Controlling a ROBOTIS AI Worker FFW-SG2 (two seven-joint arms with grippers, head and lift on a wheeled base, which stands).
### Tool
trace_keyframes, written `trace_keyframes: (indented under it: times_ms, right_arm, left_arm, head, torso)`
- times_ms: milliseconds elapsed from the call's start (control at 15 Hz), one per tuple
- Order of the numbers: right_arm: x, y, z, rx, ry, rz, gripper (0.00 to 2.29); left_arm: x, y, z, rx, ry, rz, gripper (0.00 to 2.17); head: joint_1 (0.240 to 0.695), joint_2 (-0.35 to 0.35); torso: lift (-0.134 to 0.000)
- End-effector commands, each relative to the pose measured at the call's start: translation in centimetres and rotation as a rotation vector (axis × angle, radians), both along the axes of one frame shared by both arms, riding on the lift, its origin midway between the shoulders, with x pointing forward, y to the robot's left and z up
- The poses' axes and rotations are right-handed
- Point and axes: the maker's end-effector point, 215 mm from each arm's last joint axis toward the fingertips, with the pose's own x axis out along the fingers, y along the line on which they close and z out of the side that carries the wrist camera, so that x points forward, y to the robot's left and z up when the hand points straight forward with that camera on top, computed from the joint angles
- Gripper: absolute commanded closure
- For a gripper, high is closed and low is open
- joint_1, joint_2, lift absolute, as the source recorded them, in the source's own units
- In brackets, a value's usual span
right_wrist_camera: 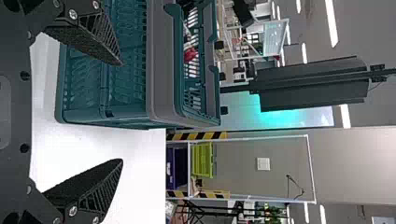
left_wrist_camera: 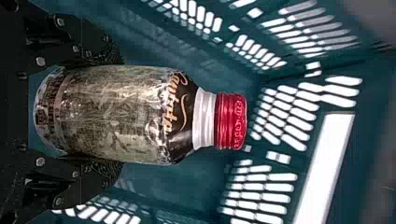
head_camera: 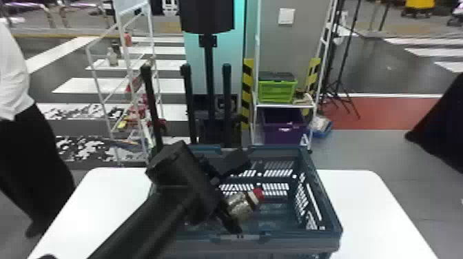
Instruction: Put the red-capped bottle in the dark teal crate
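Between slotted crate walls (head_camera: 311,179), the left tool (head_camera: 242,199) grips the bottle (left_wrist_camera: 126,114); the right tool (right_wrist_camera: 122,111) gapes outside.

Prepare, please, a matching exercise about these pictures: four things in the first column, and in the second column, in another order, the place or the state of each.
Things:
1. Red-capped bottle
2. Dark teal crate
3. Right gripper
4. Lime-green box

Places and states:
A. Fingers wide apart, holding nothing
B. On a white shelf, above a purple bin
C. Held by the left gripper
D. Standing on the white table

Right pairs: 1-C, 2-D, 3-A, 4-B
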Motion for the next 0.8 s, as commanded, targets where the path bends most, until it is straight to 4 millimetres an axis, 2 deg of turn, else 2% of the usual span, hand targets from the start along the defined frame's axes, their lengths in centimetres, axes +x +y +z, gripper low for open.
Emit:
trace_keyframes:
  times_ms: [0,200,467,533,600,667,733]
  right_arm:
    - [-0.1,0.1,0.2,0.005,-0.012,-0.002,0.15]
    - [-0.4,0.1,0.6,0.009,-0.03,-0.004,0.15]
    - [-0.7,-0.1,0.9,0.012,-0.045,-0.009,0.15]
    - [-0.7,-0.1,0.9,0.012,-0.046,-0.011,0.15]
    - [-0.7,-0.2,0.9,0.013,-0.047,-0.01,0.15]
    - [-0.7,-0.4,0.9,0.011,-0.045,-0.014,0.15]
    - [-0.7,-0.3,0.9,0.012,-0.046,-0.013,0.15]
  left_arm:
    - [-0.9,0.9,-2.6,0.084,0.026,-0.032,1.79]
    - [-1.7,1.5,-4.5,0.173,0.034,-0.063,1.79]
    - [-1.6,1.3,-4.9,0.202,0.013,-0.074,1.62]
    - [-1.4,1.3,-4.8,0.205,0.002,-0.069,1.35]
    - [-0.9,1.2,-4.6,0.209,-0.021,-0.064,0.82]
    - [-0.6,1.2,-4.7,0.215,-0.045,-0.049,0.17]
    - [-0.3,1.2,-4.4,0.217,-0.062,-0.041,0.03]
  head:
    - [0.499,0.0]
    - [0.499,0.0]
    - [0.499,0.0]
    - [0.499,0.0]
    - [0.499,0.0]
    - [0.499,0.0]
    - [0.499,0.0]
  torso:
    - [0.0]
    - [0.0]
    - [0.0]
    - [0.0]
    - [0.0]
    - [0.0]
    - [0.0]
